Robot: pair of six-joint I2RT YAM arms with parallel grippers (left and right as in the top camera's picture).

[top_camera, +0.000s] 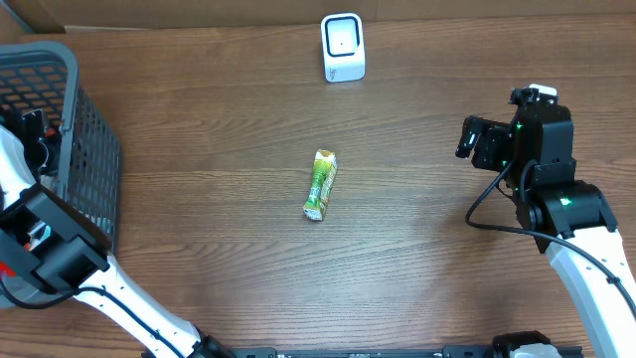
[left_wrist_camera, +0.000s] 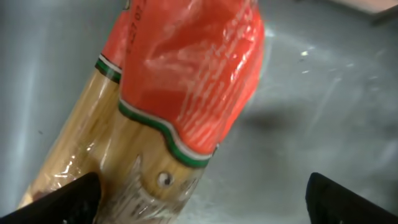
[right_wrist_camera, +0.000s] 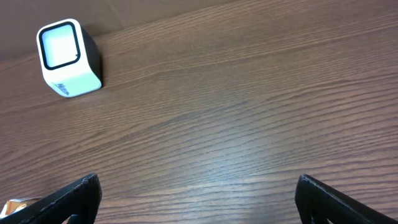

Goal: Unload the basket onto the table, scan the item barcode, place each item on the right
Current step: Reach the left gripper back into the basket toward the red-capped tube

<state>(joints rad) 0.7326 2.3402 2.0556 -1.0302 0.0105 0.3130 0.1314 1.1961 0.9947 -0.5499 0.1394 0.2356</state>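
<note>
Hovering in the grey mesh basket (top_camera: 94,169), our spread left claw (left_wrist_camera: 202,199) sits off-centre over the red-wrapped spaghetti packet (left_wrist_camera: 186,81); closing may let the slick film slip. Our right claw (right_wrist_camera: 198,193) is spread too.

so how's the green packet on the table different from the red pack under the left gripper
Colour: the green packet is green and yellow; the red pack has a red top over clear wrap showing pale sticks. Place: the green packet lies on the wooden table; the red pack on a grey surface. Both are long, slim packs lying down.
</note>
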